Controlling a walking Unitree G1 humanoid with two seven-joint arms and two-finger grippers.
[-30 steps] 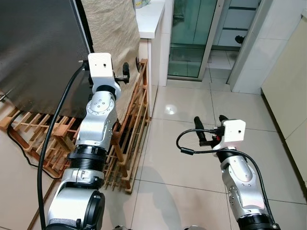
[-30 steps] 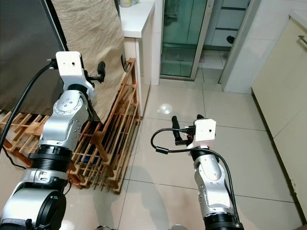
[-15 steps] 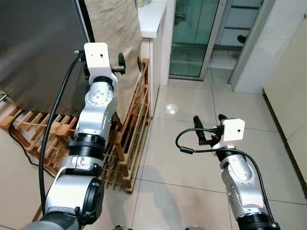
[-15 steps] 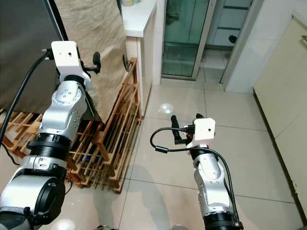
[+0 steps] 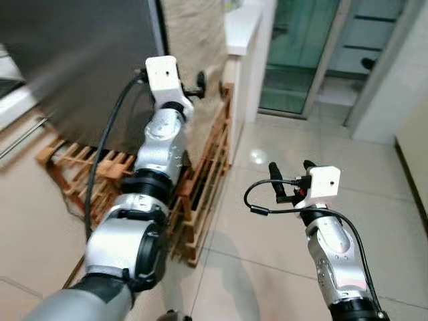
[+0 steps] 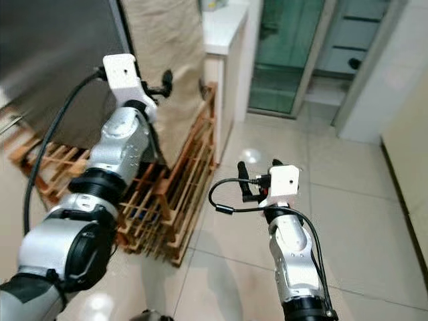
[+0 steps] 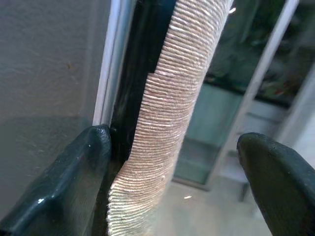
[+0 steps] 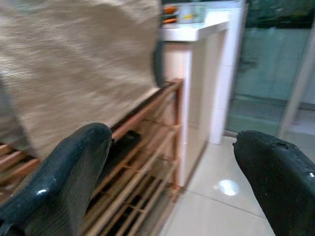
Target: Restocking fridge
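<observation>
Left tool at the fridge's edge.
Left tool (image 5: 210, 83) spread wide around the beige cloth (image 7: 162, 123) beside the fridge (image 5: 80, 60); right tool (image 5: 289, 179) wide, above floor.

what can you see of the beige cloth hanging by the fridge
The beige cloth is a coarse, ribbed woven fabric, like burlap, hanging straight down the side of the dark grey fridge. Its lower edge ends above the wooden slatted rack under the fridge. A white counter stands just beyond it. The left claw is raised at the cloth's edge, fingers open; in the left wrist view the cloth runs between them, beside the fridge's black side edge.
</observation>
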